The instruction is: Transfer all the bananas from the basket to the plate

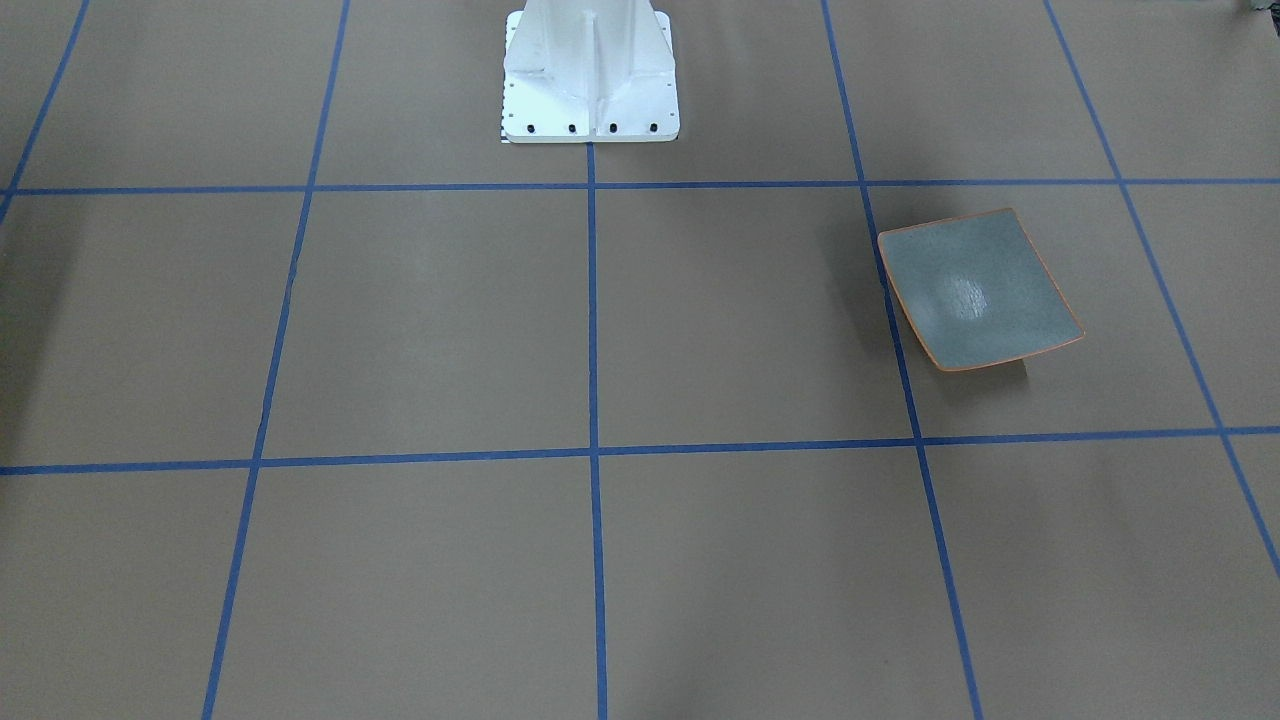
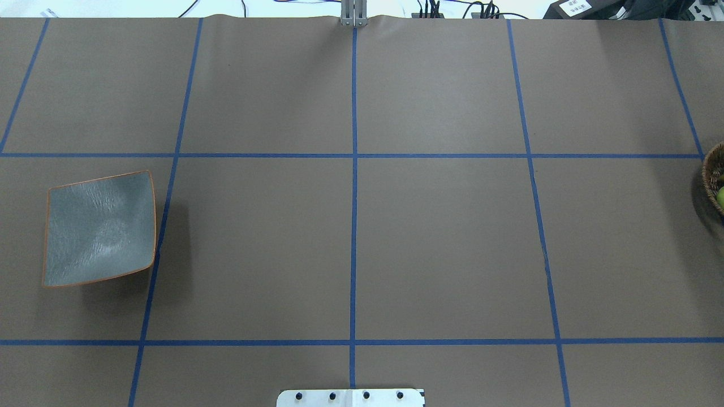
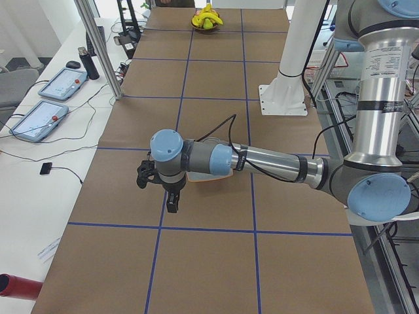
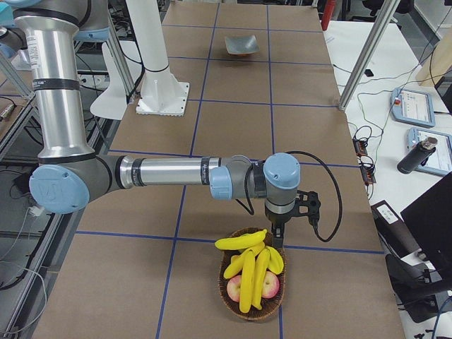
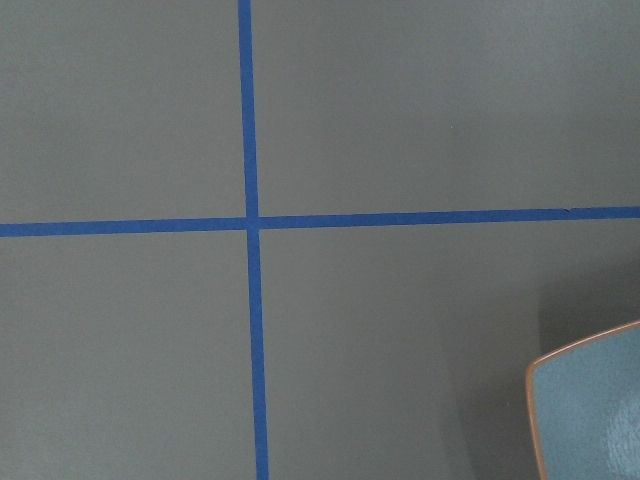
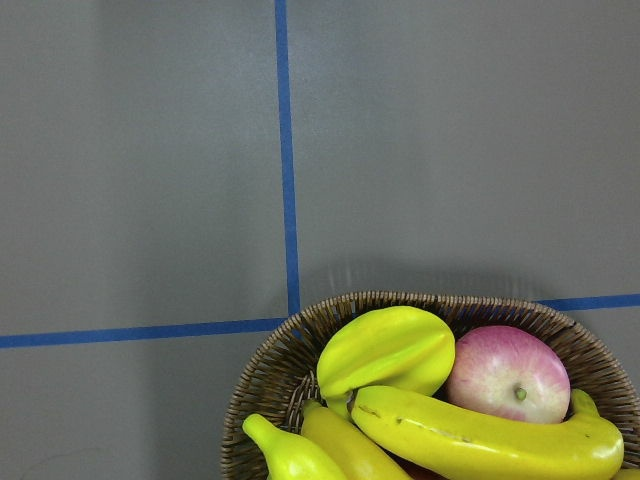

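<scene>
Several yellow bananas (image 4: pixel 251 265) lie heaped in a brown wicker basket (image 4: pixel 280 300) at the table's right end; the right wrist view shows one banana (image 6: pixel 480 435) across the basket (image 6: pixel 268 372). My right gripper (image 4: pixel 277 229) hangs just above the basket's near rim, and I cannot tell whether it is open or shut. The grey-green plate (image 2: pixel 100 229) with an orange rim sits bare at the left end, also the plate (image 1: pixel 980 290). My left gripper (image 3: pixel 171 207) hangs beside the plate, its state unreadable.
Pink apples (image 4: pixel 270 284) and a yellow-green fruit (image 6: pixel 385 350) share the basket. The white robot pedestal (image 1: pixel 590 75) stands mid-table at the robot's side. Metal posts (image 3: pixel 98 46) and tablets (image 3: pixel 39 121) line the side bench.
</scene>
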Robot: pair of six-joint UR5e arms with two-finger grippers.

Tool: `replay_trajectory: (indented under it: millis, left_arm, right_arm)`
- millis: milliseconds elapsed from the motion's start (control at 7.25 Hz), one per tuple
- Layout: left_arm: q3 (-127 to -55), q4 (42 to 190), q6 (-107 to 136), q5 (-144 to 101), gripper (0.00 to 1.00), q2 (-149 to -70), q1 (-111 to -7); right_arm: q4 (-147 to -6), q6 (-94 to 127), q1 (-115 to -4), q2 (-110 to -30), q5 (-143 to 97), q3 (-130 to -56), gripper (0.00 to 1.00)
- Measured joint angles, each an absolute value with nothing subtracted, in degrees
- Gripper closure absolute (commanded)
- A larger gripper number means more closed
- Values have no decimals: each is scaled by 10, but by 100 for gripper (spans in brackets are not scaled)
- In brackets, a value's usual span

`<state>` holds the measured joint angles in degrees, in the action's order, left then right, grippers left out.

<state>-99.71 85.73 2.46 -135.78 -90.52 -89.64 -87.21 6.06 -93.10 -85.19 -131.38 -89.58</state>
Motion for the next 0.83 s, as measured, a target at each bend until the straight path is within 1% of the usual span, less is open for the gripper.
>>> replay_trajectory:
  millis: [414, 551, 827]
  left_arm:
    - [-1046, 857, 26, -1326, 0, -870, -902]
    - [-1049, 857, 28, -1317, 0, -866, -902]
    - [-1047, 856, 31, -1306, 0, -864, -901]
  right_arm:
    - [-872, 60, -914, -848, -1315, -899, 0]
    - [-866, 59, -908, -849, -1322, -906, 0]
    - [-805, 58, -869, -875, -1326, -926, 0]
